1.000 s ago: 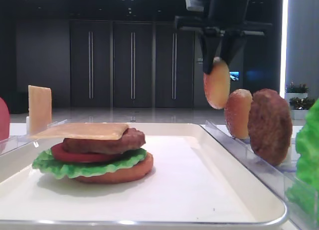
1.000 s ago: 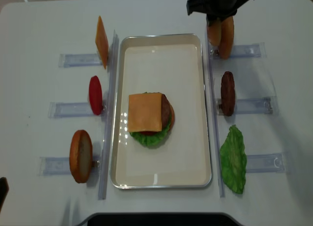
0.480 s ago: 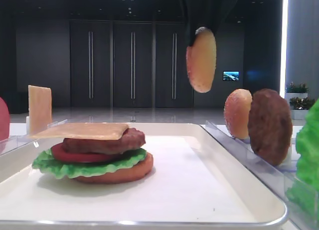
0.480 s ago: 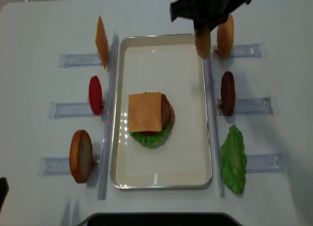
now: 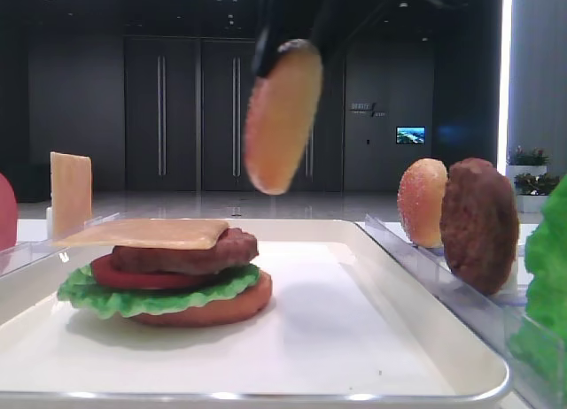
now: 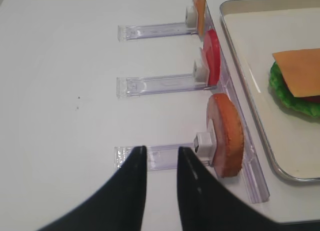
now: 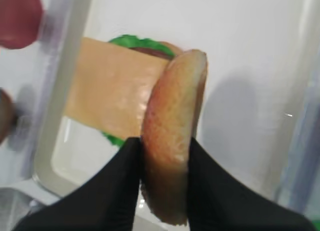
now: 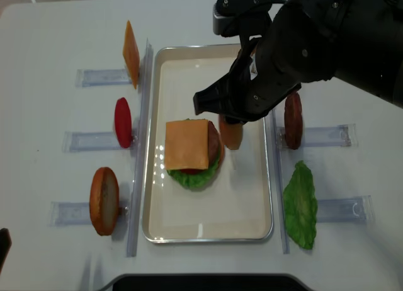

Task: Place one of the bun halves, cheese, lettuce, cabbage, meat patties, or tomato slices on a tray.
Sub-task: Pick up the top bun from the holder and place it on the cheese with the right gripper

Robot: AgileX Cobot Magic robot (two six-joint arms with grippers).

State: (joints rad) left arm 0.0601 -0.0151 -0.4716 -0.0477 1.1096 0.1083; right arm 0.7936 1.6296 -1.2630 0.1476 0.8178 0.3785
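Far left of the right tool, on the white counter (image 8: 50, 45): a cheese slice (image 8: 130, 53) standing on edge in a clear holder, a tomato slice (image 8: 123, 122) below it, and a bun bottom (image 8: 104, 200) nearest the camera, each upright in its own clear holder just outside the tray's left rim; the left tool (image 6: 161, 158) hangs over the counter just left of the bun bottom's holder, its two black fingers slightly apart, nothing between them.

Left of the right tool and lower, on the tray (image 8: 208, 225): a stack of bun base, lettuce (image 5: 151, 294), tomato, meat patty (image 5: 190, 254), with a square cheese slice on top; the stack sits near the tray's middle.

The right tool (image 7: 162, 156) is pressed together on the bun top (image 5: 282, 117), pinching its upper edge; the bun top hangs on edge, tilted, in the air above the tray, clear of the stack and just right of it in the overhead view; in the wrist view the black fingers (image 7: 117, 183) clamp both faces of the bun top.

Right of the tool, outside the tray's right rim: a second bun piece (image 5: 423, 202) and a spare patty (image 8: 293, 119) upright in holders; further toward the camera, a lettuce leaf (image 8: 301, 206) beside the rim.
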